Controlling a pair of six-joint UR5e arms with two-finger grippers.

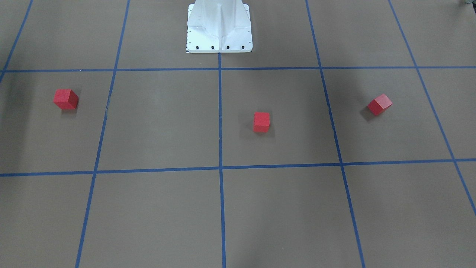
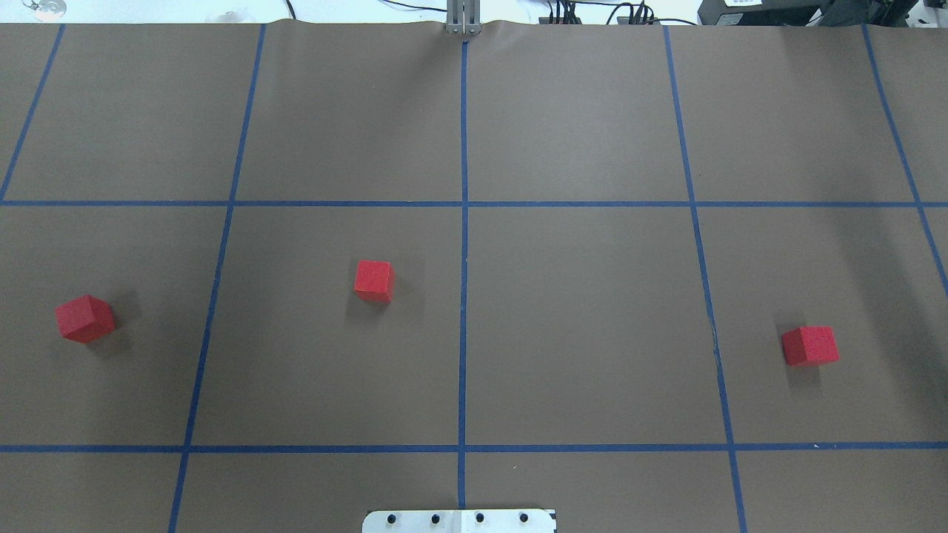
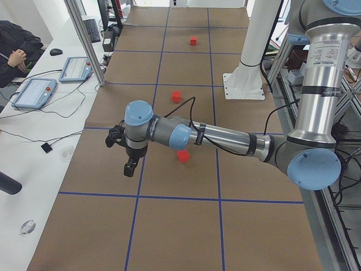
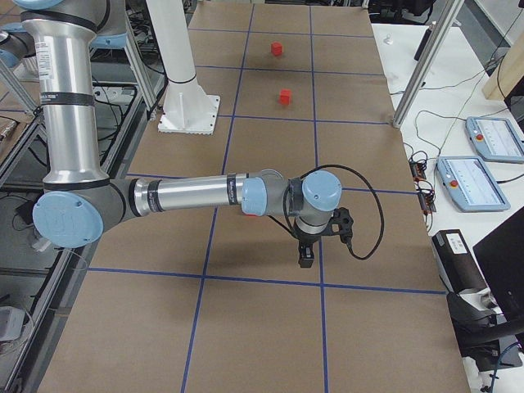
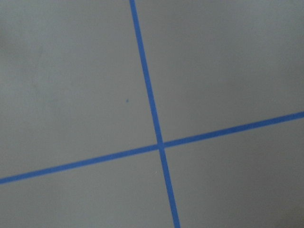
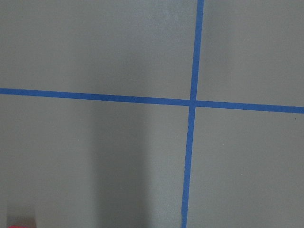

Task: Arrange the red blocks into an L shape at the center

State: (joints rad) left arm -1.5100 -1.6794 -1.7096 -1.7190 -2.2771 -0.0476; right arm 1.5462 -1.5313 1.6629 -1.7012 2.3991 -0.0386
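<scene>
Three small matte red cubes lay well apart on the brown gridded table [image 2: 578,333] — left-end cube [image 2: 85,318], middle cube [image 2: 373,280], right-end cube [image 2: 810,346] — the middle one nearest the centre crossing [image 2: 464,203], seemingly closer to the left pincer [image 3: 131,166] than the right pincer [image 4: 305,255], though I couldn't tell either's grip.

Surface: brown paper [image 2: 578,111] with a blue tape grid [image 2: 464,148].
Beside the paper: white bench [image 3: 34,164] carrying 2 pendants [image 3: 34,93].
At the paper's edge: aluminium post [image 3: 84,42].

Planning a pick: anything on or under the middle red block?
Nothing on top; the middle red block has a bare top face. It sits on the brown gridded surface; its underside is hidden.
</scene>
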